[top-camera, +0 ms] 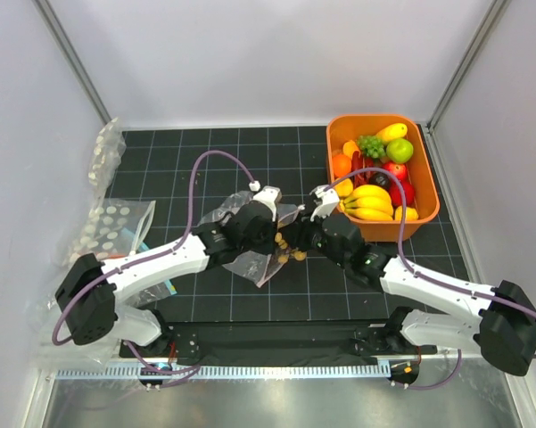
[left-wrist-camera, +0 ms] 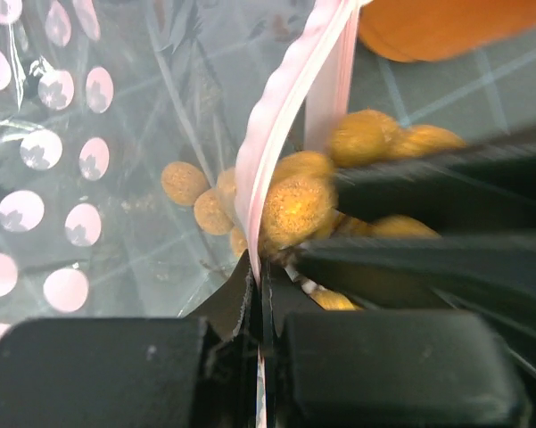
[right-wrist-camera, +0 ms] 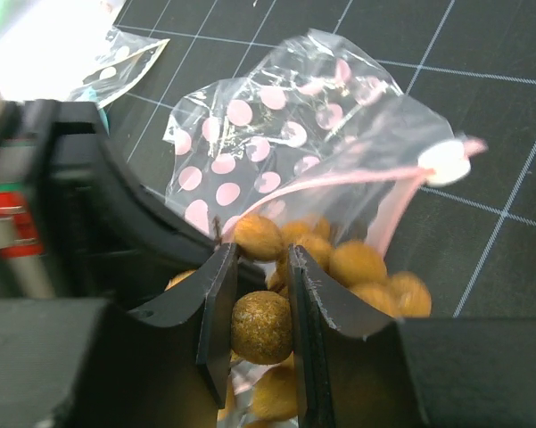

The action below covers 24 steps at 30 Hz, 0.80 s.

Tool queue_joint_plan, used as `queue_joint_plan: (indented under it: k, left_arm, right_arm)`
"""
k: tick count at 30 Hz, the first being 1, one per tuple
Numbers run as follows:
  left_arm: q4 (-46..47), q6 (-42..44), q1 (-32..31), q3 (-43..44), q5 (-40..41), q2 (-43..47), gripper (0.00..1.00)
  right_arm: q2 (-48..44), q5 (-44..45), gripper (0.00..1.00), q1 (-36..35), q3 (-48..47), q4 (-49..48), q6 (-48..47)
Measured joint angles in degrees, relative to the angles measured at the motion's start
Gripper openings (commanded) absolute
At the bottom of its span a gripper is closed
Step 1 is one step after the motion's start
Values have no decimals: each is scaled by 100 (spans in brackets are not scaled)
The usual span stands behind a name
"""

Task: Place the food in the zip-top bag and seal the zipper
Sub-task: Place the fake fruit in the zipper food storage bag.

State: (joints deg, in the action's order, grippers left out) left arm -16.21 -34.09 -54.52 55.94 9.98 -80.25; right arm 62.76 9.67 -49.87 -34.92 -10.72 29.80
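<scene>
The right gripper (right-wrist-camera: 257, 276) fills the bottom of its wrist view, its two fingers clamped on one ball of the brown nut cluster (right-wrist-camera: 357, 265). The cluster's other balls bunch just beyond the fingertips, at the mouth of the zip-top bag (right-wrist-camera: 250, 116). The left gripper (left-wrist-camera: 259, 290) is pinched tight on the pink zipper (left-wrist-camera: 281, 116), holding that rim strip on edge with nuts on both sides of it. Bag and grippers meet mid-table, left of the orange tub (top-camera: 366, 119) where the other fruit (top-camera: 370, 201) lies
</scene>
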Motion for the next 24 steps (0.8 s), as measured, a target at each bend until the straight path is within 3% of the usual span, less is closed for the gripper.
queue_joint_plan:
  k: [10, 24]
  left_arm:
    - [310, -116, 35, -461, -527, 988, 0]
    - [831, -350, 85, -586, -1397, 868, 0]
  right_arm:
    - [258, -55, 1, 0, -61, -26, -42]
    - [638, 702, 1, 24, -205, 483, 319]
